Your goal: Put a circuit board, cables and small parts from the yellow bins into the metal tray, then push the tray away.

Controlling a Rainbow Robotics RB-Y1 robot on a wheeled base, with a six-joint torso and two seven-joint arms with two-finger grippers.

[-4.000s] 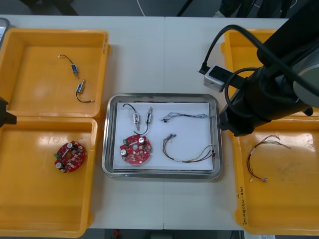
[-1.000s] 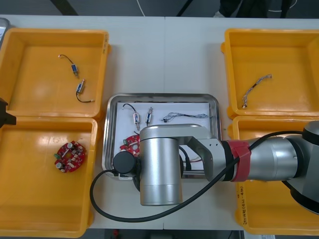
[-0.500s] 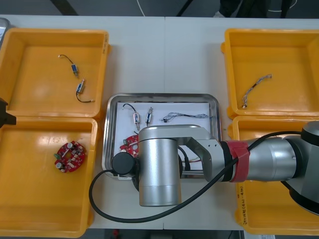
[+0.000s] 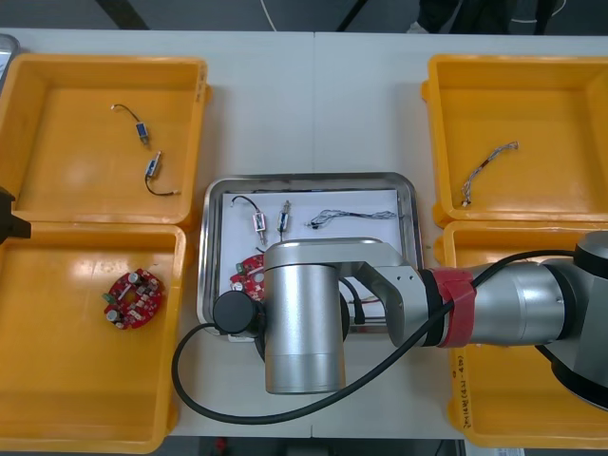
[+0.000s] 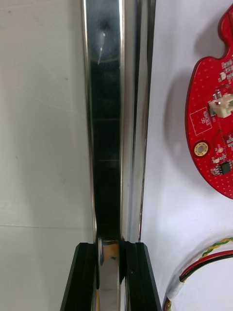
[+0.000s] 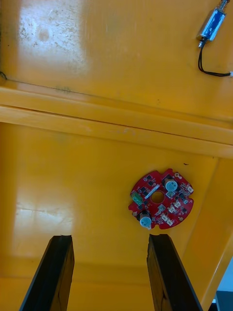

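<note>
The metal tray (image 4: 313, 178) lies at mid-table, white inside, and my right arm (image 4: 304, 313) covers its near half. In the right wrist view my right gripper (image 5: 110, 248) is shut on the tray's shiny near rim (image 5: 109, 121), one black finger on each side. Inside the tray lie a red circuit board (image 5: 213, 121), a red and yellow cable (image 5: 204, 262), a twisted cable (image 4: 351, 217) and small metal parts (image 4: 258, 220). My left gripper (image 6: 109, 243) hangs open over the near left yellow bin (image 6: 73, 160), short of another circuit board (image 6: 161, 199).
The far left bin (image 4: 104, 62) holds two small metal parts (image 4: 152, 166) with black wires. A twisted cable (image 4: 486, 171) lies in the far right bin (image 4: 513, 62). The near right bin (image 4: 532, 233) sits partly under my right arm. Bare table lies beyond the tray.
My right gripper's fingers have closed onto the tray's near rim. The tray has slid slightly toward the far edge. The left arm has not moved.
</note>
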